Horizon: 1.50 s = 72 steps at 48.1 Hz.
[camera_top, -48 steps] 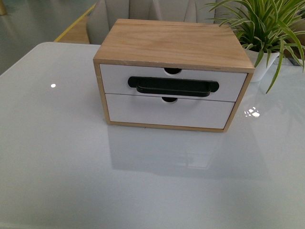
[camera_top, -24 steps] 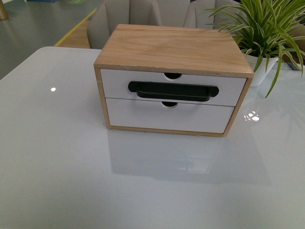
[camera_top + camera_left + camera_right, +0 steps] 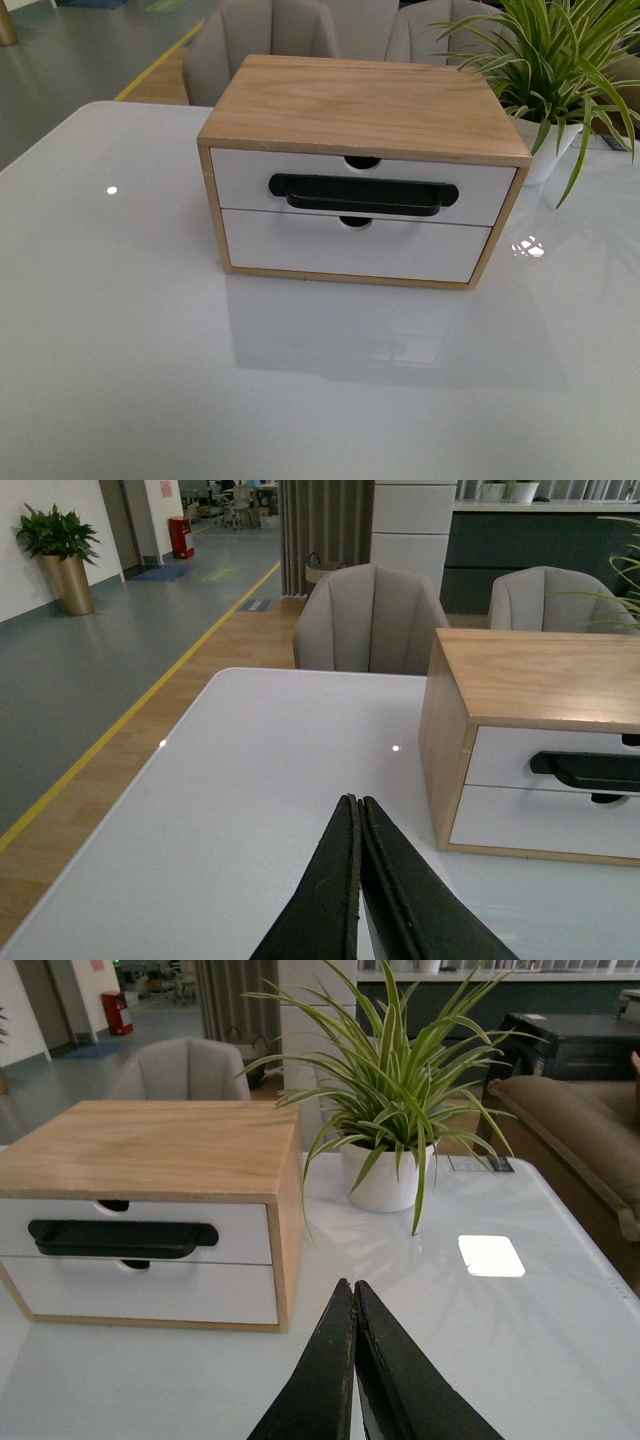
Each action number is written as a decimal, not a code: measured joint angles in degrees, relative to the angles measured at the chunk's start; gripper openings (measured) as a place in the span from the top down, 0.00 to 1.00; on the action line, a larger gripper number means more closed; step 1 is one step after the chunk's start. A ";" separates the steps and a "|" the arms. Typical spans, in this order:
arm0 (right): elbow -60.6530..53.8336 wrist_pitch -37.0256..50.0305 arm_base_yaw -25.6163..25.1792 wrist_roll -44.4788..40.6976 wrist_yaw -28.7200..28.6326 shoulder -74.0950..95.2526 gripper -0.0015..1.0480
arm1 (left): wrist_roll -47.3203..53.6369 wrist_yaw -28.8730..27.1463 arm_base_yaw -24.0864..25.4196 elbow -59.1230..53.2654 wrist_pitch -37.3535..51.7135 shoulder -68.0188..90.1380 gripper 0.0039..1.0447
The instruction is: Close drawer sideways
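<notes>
Drawer (image 3: 362, 186) with black bar handle (image 3: 363, 193) looks flush in its wooden cabinet (image 3: 365, 100), so closing seems done; left pincer (image 3: 358, 815) and right pincer (image 3: 352, 1298), both closed and empty, only need retreat.

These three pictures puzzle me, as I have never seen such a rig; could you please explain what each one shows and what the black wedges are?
They come from one two-armed robot, seen at the same moment. The front view is taken from a camera on its body, facing a white table. On it stands a wooden box with two drawers; the upper drawer, with the black bar handle, looks pushed in flush. A potted plant stands beside the box. Neither arm shows in this view.

The other two pictures come from cameras on the wrists. The black wedge in each is that arm's pincer: the left pincer and the right pincer. Both have their fingers pressed together, hold nothing, and sit apart from the box.
</notes>
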 joint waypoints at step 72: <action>0.00 -14.82 0.00 0.07 0.00 -14.47 0.09 | -0.02 0.00 0.00 0.02 -14.08 -13.70 0.08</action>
